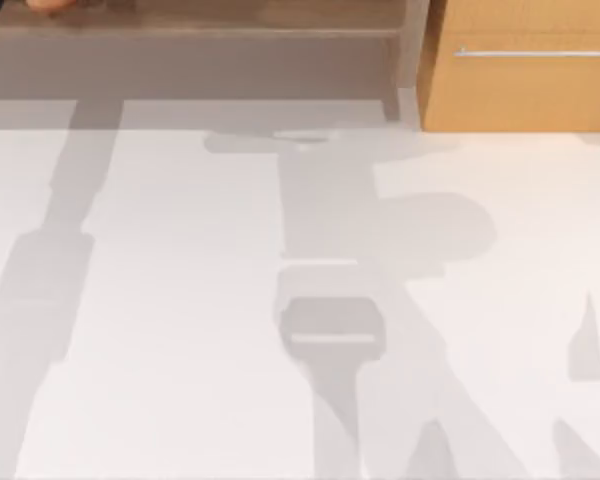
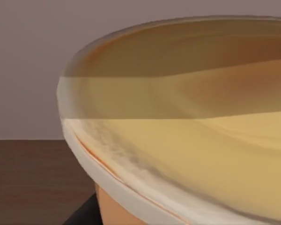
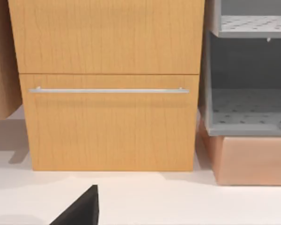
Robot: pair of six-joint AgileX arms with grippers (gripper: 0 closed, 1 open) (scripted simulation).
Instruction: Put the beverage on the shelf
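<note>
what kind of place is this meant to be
Probably a rendered kitchen or storeroom mock-up: a plain white table, a long brown wooden shelf at its back, and a light-orange wooden cabinet with a metal bar handle.

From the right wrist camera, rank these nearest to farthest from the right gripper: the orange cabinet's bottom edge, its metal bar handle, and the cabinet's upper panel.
1. The cabinet's bottom edge, at the white table, just beyond the dark gripper part.
2. The metal bar handle, across the lower panel, farther up the front.
3. The upper panel, above the seam, farthest.
</note>
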